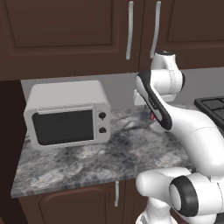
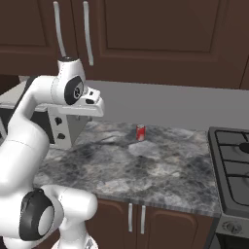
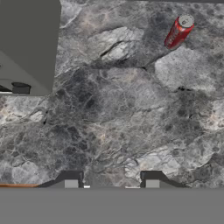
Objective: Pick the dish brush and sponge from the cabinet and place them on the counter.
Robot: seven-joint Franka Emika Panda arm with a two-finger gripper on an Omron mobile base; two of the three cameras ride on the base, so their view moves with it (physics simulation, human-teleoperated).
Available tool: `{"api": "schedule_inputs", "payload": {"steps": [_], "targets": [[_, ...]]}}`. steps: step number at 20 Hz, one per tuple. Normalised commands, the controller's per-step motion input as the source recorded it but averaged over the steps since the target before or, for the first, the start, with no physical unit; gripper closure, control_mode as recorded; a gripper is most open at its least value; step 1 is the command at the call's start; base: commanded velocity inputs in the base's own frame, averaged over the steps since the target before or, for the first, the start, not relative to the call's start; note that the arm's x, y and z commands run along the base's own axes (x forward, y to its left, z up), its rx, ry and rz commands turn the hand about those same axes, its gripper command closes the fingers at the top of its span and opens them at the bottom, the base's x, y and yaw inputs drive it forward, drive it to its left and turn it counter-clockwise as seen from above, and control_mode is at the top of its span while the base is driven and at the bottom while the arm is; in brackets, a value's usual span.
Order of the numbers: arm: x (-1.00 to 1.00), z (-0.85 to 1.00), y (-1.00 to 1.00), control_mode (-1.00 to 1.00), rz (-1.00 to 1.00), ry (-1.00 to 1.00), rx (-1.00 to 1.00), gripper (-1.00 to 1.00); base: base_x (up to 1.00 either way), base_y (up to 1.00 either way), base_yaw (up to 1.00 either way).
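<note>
Dark brown wooden wall cabinet (image 1: 65, 30) doors shut, above end effector (image 3: 111, 180); reach for long silver bar handle (image 1: 129, 30) squarely.

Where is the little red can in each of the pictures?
Left base view: the red can is a red sliver peeking from behind the arm, right of middle.
Right base view: it stands upright on the counter, centre, close to the back wall.
Hand view: upper right, on the stone.
Shared landmark: the microwave, to the can's left in every view.
</note>
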Motion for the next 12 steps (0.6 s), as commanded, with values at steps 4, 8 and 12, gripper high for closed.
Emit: {"api": "schedule_inputs", "payload": {"steps": [4,8,12], "targets": [[-0.01,0.0,0.02,-1.0,0.01,-0.02,-0.01,-1.0,0.0,0.0,0.0],[-0.09,0.1,0.0,-1.0,0.01,-0.12,0.0,-1.0,0.0,0.0,0.0],[-0.36,0.25,-0.02,-1.0,0.0,-0.27,0.0,-1.0,0.0,0.0,0.0]]}}
